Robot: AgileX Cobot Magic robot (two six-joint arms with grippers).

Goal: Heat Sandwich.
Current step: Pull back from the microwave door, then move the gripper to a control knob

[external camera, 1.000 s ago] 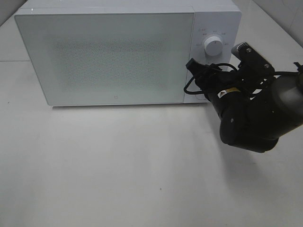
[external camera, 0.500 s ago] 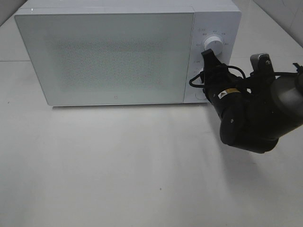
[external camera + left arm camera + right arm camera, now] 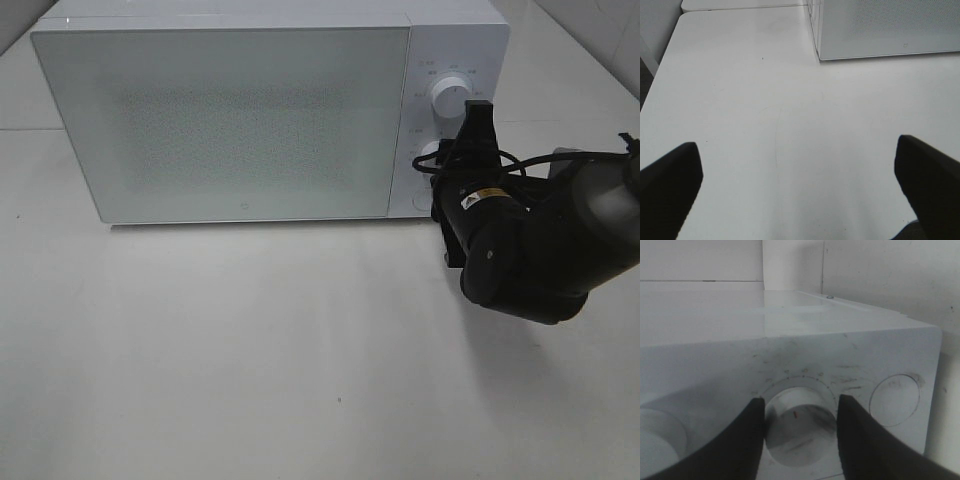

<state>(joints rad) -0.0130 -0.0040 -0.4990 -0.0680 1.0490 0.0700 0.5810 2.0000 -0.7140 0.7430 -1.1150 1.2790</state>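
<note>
Nearest in, the left claw [image 3: 797, 147] hangs over the bare white worktop [image 3: 250, 350] on the near left, its fingers [image 3: 670, 185] spread wide and holding nothing. Ahead of it and to the right sits the near left corner of the microwave [image 3: 230, 120].

Moving out across the open worktop to the right side, there's the bulky black right arm [image 3: 540, 250], reaching in toward the microwave's control panel [image 3: 445, 130]. The right claw [image 3: 801, 401] is up against that panel, closed part-way around the lower dial [image 3: 800, 425], one dark finger [image 3: 740, 440] hugging each side of it. A small red mark shows on the dial face between them. Just beside it on the panel is a round button [image 3: 895, 400].

Farther back, the upper dial [image 3: 452, 97] stands free, just beyond the claw. The frosted door [image 3: 220, 120] is closed flat. The sandwich can't be seen in any view.
</note>
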